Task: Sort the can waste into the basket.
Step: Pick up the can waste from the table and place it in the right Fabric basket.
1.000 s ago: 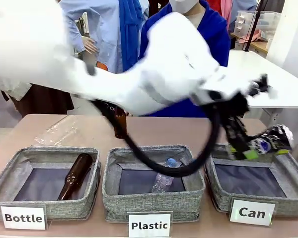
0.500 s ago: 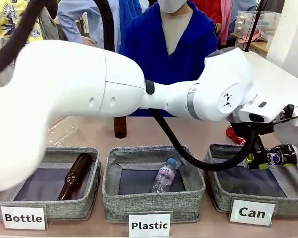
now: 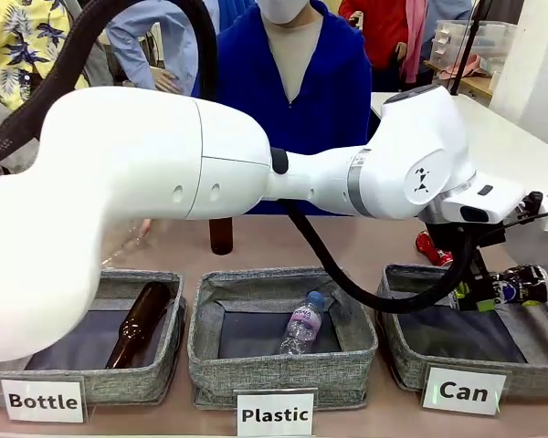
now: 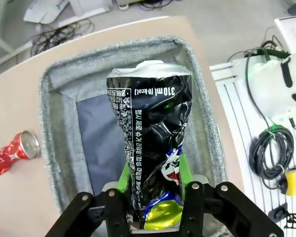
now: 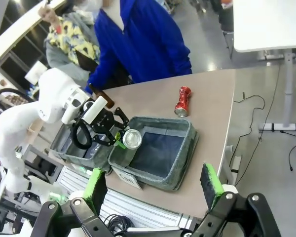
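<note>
Over the grey woven-fabric basket carded "Can" (image 3: pixel 404 358), the crushed black drink can with yellow-green print and a silver end (image 4: pixel 150 143) hangs in your left gripper (image 4: pixel 154 173). Its green pads are clamped on the can's lower body, and the silver end points away from the wrist. From the front the can lies roughly level above the basket's right half. Along the fingers you see the dark bottom and grey walls on both sides of it, so it looks to sit inside the rim's outline.

The step in hand, by that, is the release. Check first that the whole can, silver end included, is over the dark bottom and not over the fabric wall. A dented can may roll or bounce, so lower it toward the bottom before you part the fingers. Then lift straight up so the pads don't catch the rim.

Count two cans: this one, and a shiny red crushed can (image 3: pixel 429 247) lying on the worktop (image 3: pixel 256 242) just beside the basket's far wall, outside it. Your right gripper (image 5: pixel 153 173) stands wide open with nothing between its pads.

Three baskets stand in a row, the others being the "Bottle" basket (image 3: pixel 119 383) and the "Plastic" basket (image 3: pixel 210 379). Two brown glass bottles show: one lying bottle (image 3: pixel 139 321) in "Bottle", one upright bottle (image 3: pixel 221 235) on the worktop behind the arm. One clear plastic bottle (image 3: pixel 301 327) lies in "Plastic".
</note>
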Robot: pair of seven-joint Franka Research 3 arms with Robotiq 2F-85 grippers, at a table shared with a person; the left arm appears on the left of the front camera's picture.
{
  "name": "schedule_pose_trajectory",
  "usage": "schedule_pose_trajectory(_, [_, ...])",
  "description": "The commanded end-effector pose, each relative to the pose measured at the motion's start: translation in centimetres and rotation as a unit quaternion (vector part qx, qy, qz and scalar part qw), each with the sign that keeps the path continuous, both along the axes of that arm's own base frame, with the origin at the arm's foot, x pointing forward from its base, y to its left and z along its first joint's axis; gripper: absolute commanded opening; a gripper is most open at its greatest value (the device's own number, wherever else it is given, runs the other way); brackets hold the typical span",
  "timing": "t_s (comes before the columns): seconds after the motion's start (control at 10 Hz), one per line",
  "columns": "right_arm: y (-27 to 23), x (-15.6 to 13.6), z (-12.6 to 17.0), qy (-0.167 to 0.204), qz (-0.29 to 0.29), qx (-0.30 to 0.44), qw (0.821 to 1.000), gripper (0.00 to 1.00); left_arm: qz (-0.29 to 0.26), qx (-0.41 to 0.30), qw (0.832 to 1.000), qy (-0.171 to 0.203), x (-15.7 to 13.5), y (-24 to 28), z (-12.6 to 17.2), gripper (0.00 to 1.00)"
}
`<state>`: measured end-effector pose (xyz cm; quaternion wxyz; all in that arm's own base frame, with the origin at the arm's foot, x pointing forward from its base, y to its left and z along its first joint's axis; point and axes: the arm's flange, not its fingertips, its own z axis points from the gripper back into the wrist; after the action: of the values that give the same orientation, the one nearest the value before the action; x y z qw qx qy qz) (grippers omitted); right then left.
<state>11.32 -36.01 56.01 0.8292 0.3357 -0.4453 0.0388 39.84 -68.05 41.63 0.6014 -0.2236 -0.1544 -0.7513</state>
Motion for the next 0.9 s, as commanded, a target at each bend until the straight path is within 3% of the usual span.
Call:
schedule_pose_trajectory(0.0, [-0.27, -1.32, 0.23, 0.002, -0.021, 0.003, 1.0, 1.0, -0.001, 0.002, 1.0, 0.001, -0.02, 0.02, -0.01, 0.41])
schedule_pose_trajectory(0.1, [-0.27, -1.32, 0.23, 0.002, -0.021, 0.003, 1.0, 1.0, -0.022, 0.004, 1.0, -0.009, -0.1, 0.21, -0.1, 0.97])
schedule_pose_trajectory(0.8, [-0.27, -1.32, 0.23, 0.002, -0.021, 0.003, 1.0, 1.0, -0.023, -0.008, 1.0, -0.008, -0.38, 0.82, 0.79, 1.0])
